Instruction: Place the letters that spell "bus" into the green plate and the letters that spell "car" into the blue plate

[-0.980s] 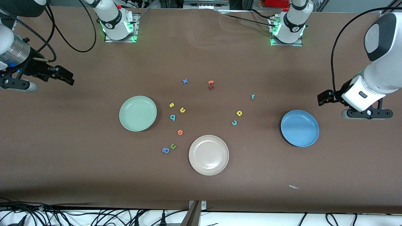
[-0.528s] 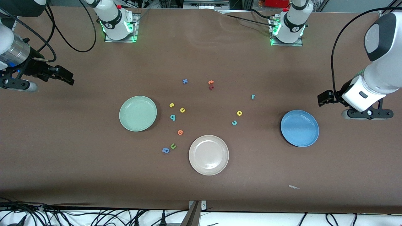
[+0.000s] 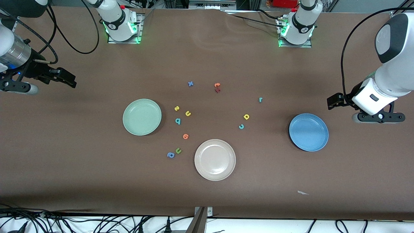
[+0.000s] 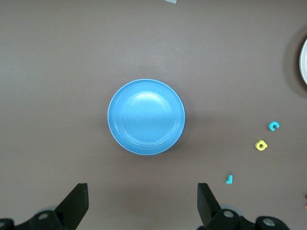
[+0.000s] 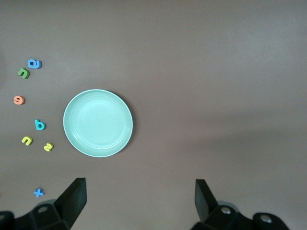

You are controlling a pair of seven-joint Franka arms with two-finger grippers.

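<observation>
While both claws hang open, green plate [image 3: 142,116] & blue plate [image 3: 308,132] sit bare.

Even, fairly bright light falls from overhead on the matte brown desk [image 3: 97,168], which gives no glare. The green plate [image 3: 142,116], the blue plate [image 3: 308,132] and the white plate [image 3: 214,159] carry faint sheen and cast short soft shadows. Green lamps glow at both arm bases. All views are sharp.
</observation>
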